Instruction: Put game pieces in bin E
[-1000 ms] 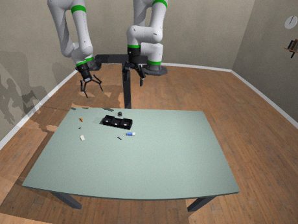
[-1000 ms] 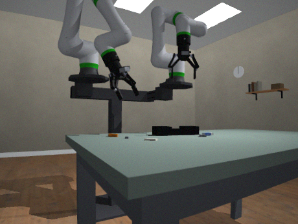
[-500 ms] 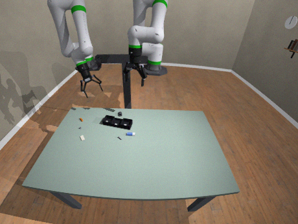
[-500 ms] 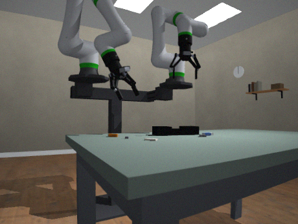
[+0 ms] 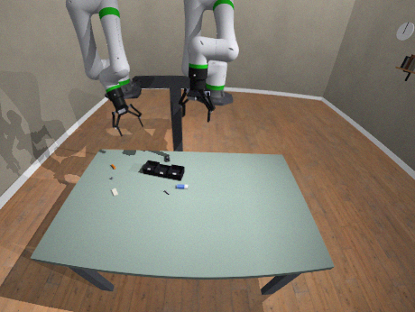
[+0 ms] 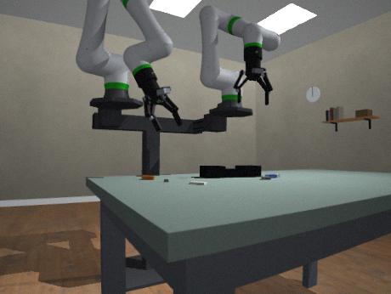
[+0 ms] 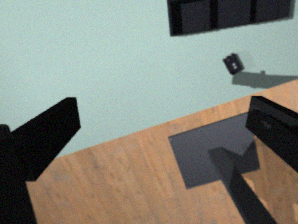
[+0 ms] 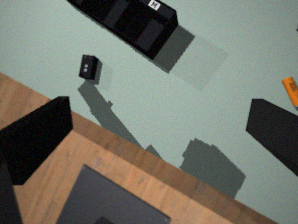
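Observation:
A row of three joined black bins stands on the table; one end label reads M, and E is not readable. A small black block with pale dots lies behind the bins. An orange piece, a tiny dark piece and a white block lie beside them. My left gripper and right gripper are open and empty, high above the table's back edge.
A blue-and-white piece and a thin black piece lie in front of the bins. The green table ends just behind the dotted block. The dark arm stand rises behind the table.

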Motion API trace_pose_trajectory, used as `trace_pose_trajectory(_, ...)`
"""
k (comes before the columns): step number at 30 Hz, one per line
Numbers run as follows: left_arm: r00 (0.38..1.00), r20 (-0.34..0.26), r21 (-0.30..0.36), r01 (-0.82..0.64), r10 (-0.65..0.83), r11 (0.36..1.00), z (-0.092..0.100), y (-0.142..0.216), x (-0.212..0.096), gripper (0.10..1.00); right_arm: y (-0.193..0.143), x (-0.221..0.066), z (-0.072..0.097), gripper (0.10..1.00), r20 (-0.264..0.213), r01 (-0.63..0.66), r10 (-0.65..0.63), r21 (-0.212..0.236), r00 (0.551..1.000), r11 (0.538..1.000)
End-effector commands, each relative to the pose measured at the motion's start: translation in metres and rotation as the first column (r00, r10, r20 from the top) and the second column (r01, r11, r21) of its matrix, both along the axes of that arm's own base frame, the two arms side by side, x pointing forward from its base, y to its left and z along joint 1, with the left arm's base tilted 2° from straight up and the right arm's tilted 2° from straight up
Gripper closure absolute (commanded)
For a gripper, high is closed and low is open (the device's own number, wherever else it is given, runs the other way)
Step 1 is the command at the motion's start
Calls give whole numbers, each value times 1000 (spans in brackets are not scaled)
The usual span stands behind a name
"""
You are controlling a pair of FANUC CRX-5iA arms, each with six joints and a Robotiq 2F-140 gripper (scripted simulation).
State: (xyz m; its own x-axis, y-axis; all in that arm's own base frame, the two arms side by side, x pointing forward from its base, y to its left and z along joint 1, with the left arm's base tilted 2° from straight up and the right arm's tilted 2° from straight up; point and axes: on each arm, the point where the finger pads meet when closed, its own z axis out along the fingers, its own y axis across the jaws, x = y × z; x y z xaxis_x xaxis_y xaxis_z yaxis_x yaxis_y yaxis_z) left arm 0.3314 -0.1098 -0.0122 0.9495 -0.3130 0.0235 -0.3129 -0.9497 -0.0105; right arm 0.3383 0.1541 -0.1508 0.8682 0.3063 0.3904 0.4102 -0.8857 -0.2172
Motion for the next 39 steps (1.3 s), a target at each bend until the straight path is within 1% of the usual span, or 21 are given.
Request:
trace_pose_trajectory(1,997,1,-2,-81,81,997,1,28,9,98,0,1,0,98,1,0,0,0,1000,1000)
trace_pose_trajectory(2,995,1,-2,-104,104,995,1,36,11,98,0,1,0,98,1,0,0,0,1000,1000)
trace_pose_trajectory(4,995,1,-2,-104,104,995,1,36,11,98,0,1,0,98,1,0,0,0,1000,1000)
trace_pose_trajectory(9,973,1,-2,-230,230,973,1,80,18,98,0,1,0,98,1,0,0,0,1000,1000)
trace_pose_trajectory(14,931,1,-2,-365,365,931,1,129,18,98,0,1,0,98,1,0,0,0,1000,1000)
trace_pose_trajectory(19,866,1,-2,-499,499,866,1,181,11,98,0,1,0,98,1,0,0,0,1000,1000)
trace_pose_trajectory(21,866,1,-2,-499,499,866,1,181,11,98,0,1,0,98,1,0,0,0,1000,1000)
trace_pose_trajectory(26,783,1,-2,-622,622,783,1,231,-3,98,0,1,0,98,1,0,0,0,1000,1000)
trace_pose_trajectory(33,651,1,-2,-759,759,651,1,291,-32,98,0,1,0,98,1,0,0,0,1000,1000)
trace_pose_trajectory(36,594,1,-2,-804,804,594,1,312,-46,98,0,1,0,98,1,0,0,0,1000,1000)
trace_pose_trajectory(38,594,1,-2,-804,804,594,1,312,-46,98,0,1,0,98,1,0,0,0,1000,1000)
trace_pose_trajectory(39,576,1,-2,-817,817,576,1,319,-50,98,0,1,0,98,1,0,0,0,1000,1000)
